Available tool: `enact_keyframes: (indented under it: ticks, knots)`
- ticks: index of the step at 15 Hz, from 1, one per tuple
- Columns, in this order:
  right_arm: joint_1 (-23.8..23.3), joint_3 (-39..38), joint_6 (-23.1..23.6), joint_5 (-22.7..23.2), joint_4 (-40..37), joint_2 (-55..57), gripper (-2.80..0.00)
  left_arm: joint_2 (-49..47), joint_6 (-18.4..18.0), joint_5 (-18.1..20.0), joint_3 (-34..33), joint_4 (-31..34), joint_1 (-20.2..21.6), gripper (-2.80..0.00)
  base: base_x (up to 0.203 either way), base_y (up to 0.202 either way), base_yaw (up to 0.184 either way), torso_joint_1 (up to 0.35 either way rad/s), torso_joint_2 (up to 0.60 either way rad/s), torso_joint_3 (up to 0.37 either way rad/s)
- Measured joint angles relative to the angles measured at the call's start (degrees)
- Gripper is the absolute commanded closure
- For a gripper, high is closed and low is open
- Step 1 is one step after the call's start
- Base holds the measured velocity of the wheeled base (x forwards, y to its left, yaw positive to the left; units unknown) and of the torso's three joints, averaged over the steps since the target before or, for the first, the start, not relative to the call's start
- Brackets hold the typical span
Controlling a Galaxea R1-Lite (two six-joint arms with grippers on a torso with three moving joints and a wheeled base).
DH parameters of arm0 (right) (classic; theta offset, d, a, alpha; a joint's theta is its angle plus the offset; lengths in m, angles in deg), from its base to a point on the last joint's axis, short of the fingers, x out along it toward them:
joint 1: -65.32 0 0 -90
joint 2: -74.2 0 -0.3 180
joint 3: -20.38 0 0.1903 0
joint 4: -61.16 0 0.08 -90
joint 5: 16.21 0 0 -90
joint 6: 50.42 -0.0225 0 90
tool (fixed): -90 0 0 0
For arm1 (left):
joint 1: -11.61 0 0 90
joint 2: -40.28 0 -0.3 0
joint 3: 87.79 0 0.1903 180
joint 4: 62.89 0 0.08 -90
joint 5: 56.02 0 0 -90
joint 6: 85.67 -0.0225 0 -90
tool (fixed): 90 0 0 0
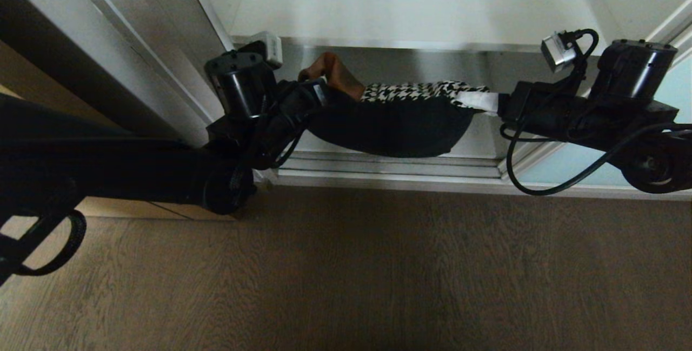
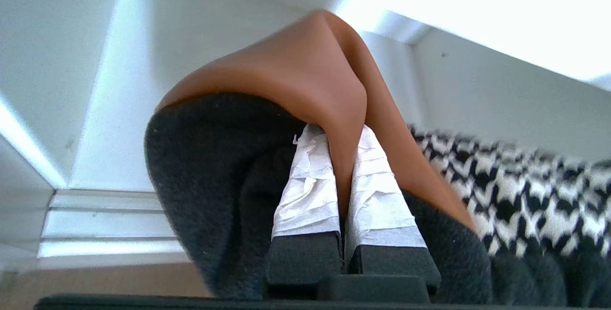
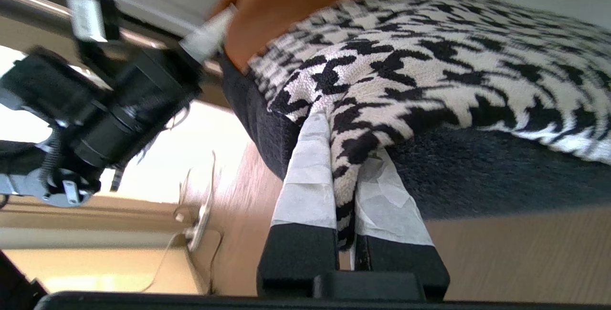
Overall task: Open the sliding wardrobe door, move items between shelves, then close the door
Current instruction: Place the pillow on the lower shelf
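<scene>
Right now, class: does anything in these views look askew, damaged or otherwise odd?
Nothing damaged or spilled. The cushion hangs sagging between the left gripper, pinching its tan leather corner, and the right gripper, pinching the houndstooth edge. It is squashed only at those grips, above the wardrobe's silver floor track.

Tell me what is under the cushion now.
The cushion hangs between the left gripper and the right gripper, both shut on it. Under it show the silver door tracks; what lies directly behind it is hidden.

The cushion [image 1: 394, 124] is black, tan-brown and black-and-white houndstooth. The shelf [image 1: 411, 5] is white. The floor [image 1: 378, 270] is brown wood-grain.
</scene>
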Motion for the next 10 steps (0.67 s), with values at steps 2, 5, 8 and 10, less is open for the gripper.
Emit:
enact_keyframes:
  ticks: [2, 5, 8, 10]
  knots:
    - [-1.07, 1.34, -1.53, 0.15, 0.66, 2.29, 0.0, -2.55, -0.03, 0.81, 0.03, -2.08, 1.26, 0.0, 0.0, 0.0, 0.0, 0.0, 0.0, 0.0]
    - [-2.51, 3.02, -1.84, 0.34, 1.65, 9.87, 0.0, -9.86, 0.02, 1.05, -0.14, -4.64, 3.28, 0.0, 0.0, 0.0, 0.0, 0.0, 0.0, 0.0]
    - [-3.97, 5.7, -1.95, 0.41, 2.86, 19.03, 0.0, -18.95, 0.13, 1.13, 0.4, -5.68, 4.34, 0.0, 0.0, 0.0, 0.0, 0.0, 0.0, 0.0]
    - [-4.69, 6.19, -2.0, 0.41, 0.79, 22.4, 0.0, -22.63, 0.25, 1.22, -0.22, -3.24, 4.51, 0.0, 0.0, 0.0, 0.0, 0.0, 0.0, 0.0]
